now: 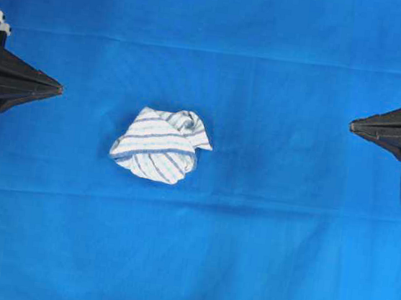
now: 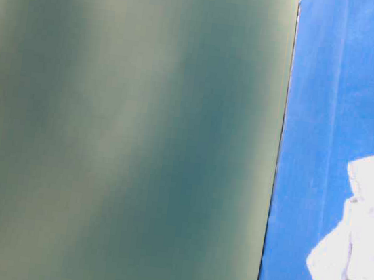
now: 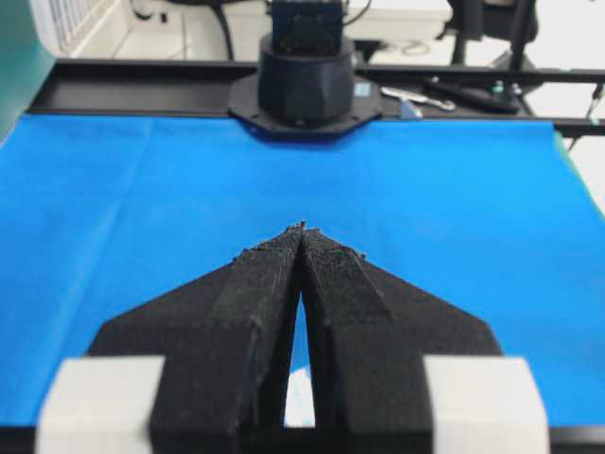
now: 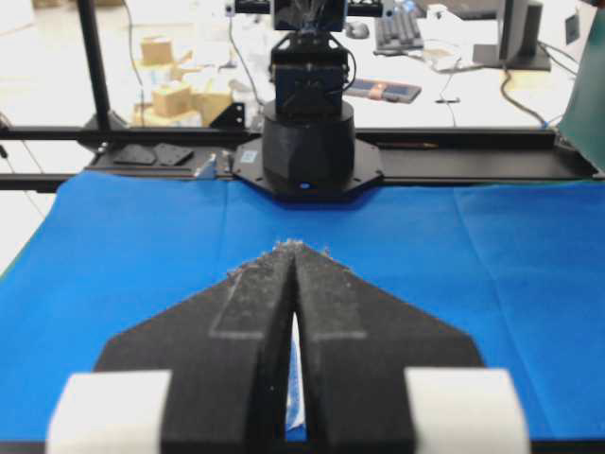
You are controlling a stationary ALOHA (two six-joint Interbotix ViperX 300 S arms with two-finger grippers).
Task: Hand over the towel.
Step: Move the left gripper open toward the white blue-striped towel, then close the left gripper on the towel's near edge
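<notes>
At the left edge of the overhead view, the left tool points toward the middle with its black jaws pressed together to a tip and nothing between them. Its wrist view shows the same: the two textured fingers meet at the front, with only a thin slit between them further back. At the right edge, the right tool mirrors it, jaws closed to a point and empty; in its own wrist view the fingers touch at the tip. Both tools sit level with each other across the scene, well apart, each at its own side.

Between them, nearer the left tool than the right, the towel lies on the blue cloth that covers the surface. It is a crumpled white bundle with thin blue-grey stripes, loosely wound on itself, and neither tool touches it. The table-level view catches part of it, blurred and white, at the lower right, beside a large out-of-focus grey-green panel that fills most of that picture.

In each wrist view the opposite arm's black base stands at the far edge of the cloth on a black frame rail. Beyond the right wrist view's rail, cardboard boxes sit in the background.
</notes>
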